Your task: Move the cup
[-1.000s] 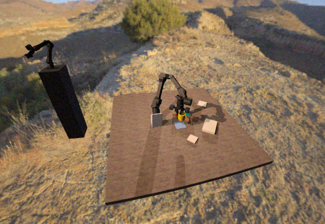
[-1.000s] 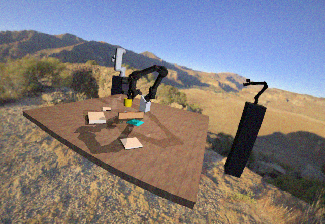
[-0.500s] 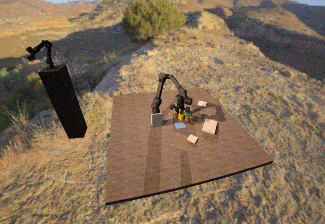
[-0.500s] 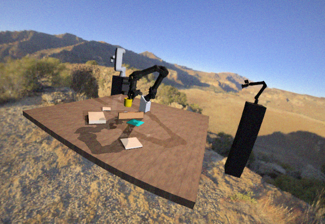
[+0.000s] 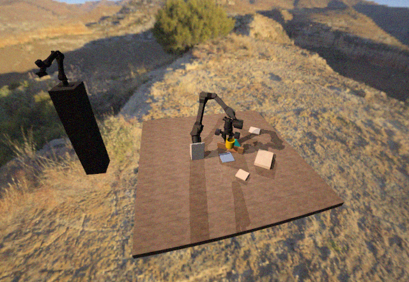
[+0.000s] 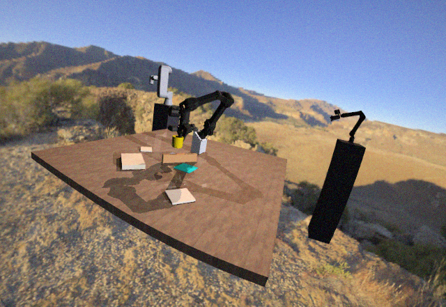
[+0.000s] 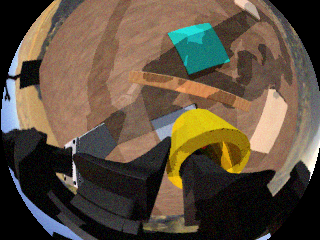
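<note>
Between the two dark fingers, the pincer (image 7: 175,168) is clamping the wall of the yellow cup (image 7: 208,147), one finger inside the rim and one outside, which is likely keeping the mouth upward so the marbles do not roll out; the marbles themselves cannot be made out. The cup is hanging above the tabletop (image 5: 185,206), not resting on anything. Just below and beside it a grey-blue pad (image 5: 227,156) is lying flat, probably the starting pad. Slightly farther on, a low orange-brown bar (image 6: 179,158) is lying across the way to the teal pad (image 6: 185,168), so the cup is probably being carried high in order to pass over it. Beyond the teal pad, pale blocks (image 5: 263,158) are sitting scattered, well apart from the route. Near the arm's foot a grey box (image 5: 197,150) is standing upright. Off the tabletop, a tall black pillar (image 5: 79,126) is carrying a second small arm.
</note>
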